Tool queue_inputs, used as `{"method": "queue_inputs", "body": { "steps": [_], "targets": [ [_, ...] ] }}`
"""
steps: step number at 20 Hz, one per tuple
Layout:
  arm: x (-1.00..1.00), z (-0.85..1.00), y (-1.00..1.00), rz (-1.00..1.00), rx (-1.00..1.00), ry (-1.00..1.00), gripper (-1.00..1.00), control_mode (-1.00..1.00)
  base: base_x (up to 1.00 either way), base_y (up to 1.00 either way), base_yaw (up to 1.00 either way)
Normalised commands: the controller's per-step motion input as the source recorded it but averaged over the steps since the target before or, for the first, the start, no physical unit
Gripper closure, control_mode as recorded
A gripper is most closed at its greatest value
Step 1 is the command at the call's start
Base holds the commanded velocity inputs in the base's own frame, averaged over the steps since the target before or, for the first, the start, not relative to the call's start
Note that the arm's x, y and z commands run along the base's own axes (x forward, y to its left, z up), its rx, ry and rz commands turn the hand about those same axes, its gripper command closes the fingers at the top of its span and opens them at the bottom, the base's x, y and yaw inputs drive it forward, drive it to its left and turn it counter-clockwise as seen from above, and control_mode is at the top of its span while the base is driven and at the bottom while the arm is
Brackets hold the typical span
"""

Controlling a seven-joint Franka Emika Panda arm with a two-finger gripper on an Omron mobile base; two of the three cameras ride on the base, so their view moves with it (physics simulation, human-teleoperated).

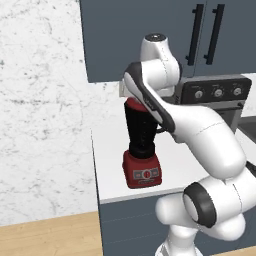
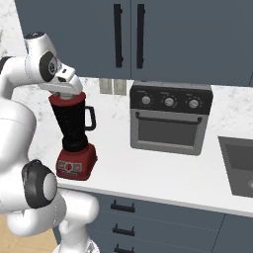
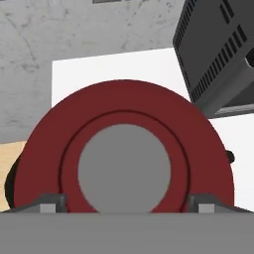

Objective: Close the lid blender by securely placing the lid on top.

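Red lid (image 3: pixel 124 119) sits atop black jar of blender (image 2: pixel 74 136), at worktop's (image 2: pixel 163 173) left front edge, already seated. Gripper (image 3: pixel 128 201) directly above, fingertips (image 3: pixel 49 203) apart, flanking grey cap; contact with lid unclear. Toaster oven (image 2: pixel 170 118) right, against wall.

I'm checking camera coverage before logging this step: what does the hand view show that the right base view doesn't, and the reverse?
Hand view alone: the round red lid face-on, with its pale grey centre cap, and the slotted side vents of the grey toaster oven.

Right base view alone: the tall black blender jar on its squat red base, the oven's three knobs and door, a sink, dark upper cabinets, and the white arm with its end effector right above the jar.

Both: lid, toaster oven, white counter, marbled wall.
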Motion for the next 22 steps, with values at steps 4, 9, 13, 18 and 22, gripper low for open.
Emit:
{"method": "queue_inputs", "body": {
  "steps": [4,9,13,18,22],
  "targets": [
    [-0.46,0.0,0.0,0.0,0.0,0.0,-1.0,-1.0,0.0,0.0,0.0],
    [-0.75,0.0,0.0,0.0,0.0,-0.01,-1.0,-1.0,0.0,0.0,0.0],
    [-0.98,0.0,0.0,0.0,-0.01,-0.11,-1.0,-1.0,0.0,0.0,0.0],
    [-0.97,0.0,-0.22,0.05,-0.01,-0.32,-1.0,-1.0,0.0,0.0,0.0],
    [-0.48,0.0,-0.41,0.13,0.12,-0.26,-1.0,-1.0,0.0,0.0,0.0]
  ]
}}
